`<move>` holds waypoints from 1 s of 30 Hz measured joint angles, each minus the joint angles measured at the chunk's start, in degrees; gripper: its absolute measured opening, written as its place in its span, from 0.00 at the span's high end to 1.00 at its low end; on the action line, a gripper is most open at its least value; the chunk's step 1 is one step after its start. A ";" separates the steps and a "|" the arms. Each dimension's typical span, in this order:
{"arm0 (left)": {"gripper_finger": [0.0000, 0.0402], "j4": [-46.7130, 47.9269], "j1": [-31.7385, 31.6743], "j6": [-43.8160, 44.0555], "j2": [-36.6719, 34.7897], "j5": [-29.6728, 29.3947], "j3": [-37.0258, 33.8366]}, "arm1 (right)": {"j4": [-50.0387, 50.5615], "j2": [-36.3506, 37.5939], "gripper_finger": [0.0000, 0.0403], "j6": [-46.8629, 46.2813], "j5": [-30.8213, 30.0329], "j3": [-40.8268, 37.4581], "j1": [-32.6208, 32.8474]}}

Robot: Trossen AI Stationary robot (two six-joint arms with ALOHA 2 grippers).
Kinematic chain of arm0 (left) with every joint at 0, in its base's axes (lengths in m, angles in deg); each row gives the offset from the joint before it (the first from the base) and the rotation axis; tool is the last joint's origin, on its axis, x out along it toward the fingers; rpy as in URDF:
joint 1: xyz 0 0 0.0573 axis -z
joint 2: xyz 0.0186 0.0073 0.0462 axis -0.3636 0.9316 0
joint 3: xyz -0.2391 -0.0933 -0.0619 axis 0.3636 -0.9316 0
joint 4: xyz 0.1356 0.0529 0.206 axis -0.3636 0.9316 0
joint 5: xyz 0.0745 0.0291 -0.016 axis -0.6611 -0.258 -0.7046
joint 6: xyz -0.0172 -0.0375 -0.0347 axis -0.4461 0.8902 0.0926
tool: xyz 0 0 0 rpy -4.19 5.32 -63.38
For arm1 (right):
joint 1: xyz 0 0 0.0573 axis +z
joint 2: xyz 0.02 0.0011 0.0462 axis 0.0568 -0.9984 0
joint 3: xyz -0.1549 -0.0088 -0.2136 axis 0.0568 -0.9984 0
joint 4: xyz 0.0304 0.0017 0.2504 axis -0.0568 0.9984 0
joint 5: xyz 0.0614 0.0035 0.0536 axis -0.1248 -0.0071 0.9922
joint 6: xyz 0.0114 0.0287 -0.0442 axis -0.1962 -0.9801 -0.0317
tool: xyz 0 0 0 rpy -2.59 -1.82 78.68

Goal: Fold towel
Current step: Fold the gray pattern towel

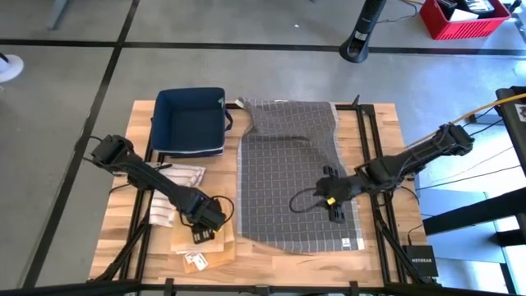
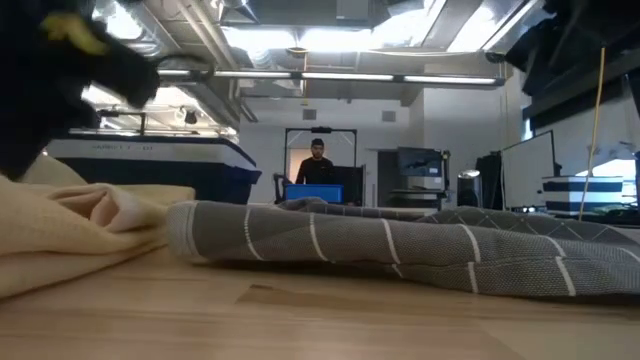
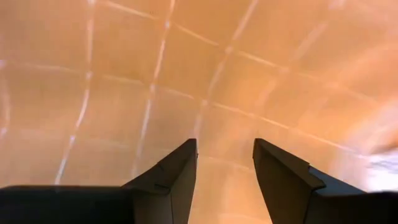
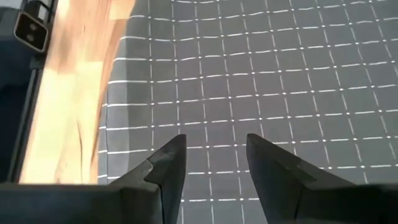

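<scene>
Approach step: right gripper [image 1: 333, 205] hovers, fingers parted and empty, over grey towel [image 1: 288, 173] (left gripper [image 1: 205, 222] likewise open); next, grasp an edge.

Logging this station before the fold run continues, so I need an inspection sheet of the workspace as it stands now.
Surface: wooden table, bare at the front edge.
Job's things: grey checked towel, spread out, far edge rumpled.
Clutter: navy bin; cream towels.
Grippers: left gripper over the cream towels, jaws open; right gripper over the grey towel, jaws open.
Cables: black cable loop on the right gripper, above the grey towel.
Surroundings: person behind; red crate.
</scene>
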 joint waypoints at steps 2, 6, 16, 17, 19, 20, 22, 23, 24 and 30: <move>0.63 0.30 -0.03 2.54 -1.53 0.33 2.61 | 0.00 -0.02 0.58 -0.90 -1.37 0.00 2.09; 0.63 -4.59 -0.01 1.98 -3.95 -7.24 8.93 | -0.31 -0.38 0.58 -3.59 -2.34 0.00 4.00; 0.63 -31.22 1.99 -13.32 5.14 -12.18 9.72 | -12.47 -4.94 0.58 -9.05 -4.35 -2.79 9.02; 0.63 -31.30 2.00 -13.65 6.60 -11.60 9.71 | -14.84 -5.80 0.58 -8.24 -5.56 -3.42 10.05; 0.63 -31.17 1.99 -14.94 9.25 -11.09 10.10 | -19.91 -7.94 0.58 -6.23 -9.03 -4.46 11.77; 0.63 -31.34 1.95 -15.72 10.34 -11.13 10.30 | -22.39 -9.16 0.58 -5.43 -11.51 -4.76 12.51; 0.63 -31.84 1.56 -17.70 12.12 -11.55 10.70 | -25.73 -11.46 0.58 -4.47 -16.91 -5.16 13.47; 0.63 -32.08 1.34 -18.57 12.83 -11.89 10.94 | -27.43 -12.90 0.58 -4.22 -19.45 -5.16 13.89; 0.63 -32.13 1.07 -19.59 13.44 -11.96 11.06 | -28.73 -14.30 0.58 -4.18 -21.37 -5.16 14.29; 0.63 -31.36 -3.15 -24.96 16.07 -17.77 11.06 | -31.85 -21.14 0.58 -4.22 -23.30 -5.16 14.73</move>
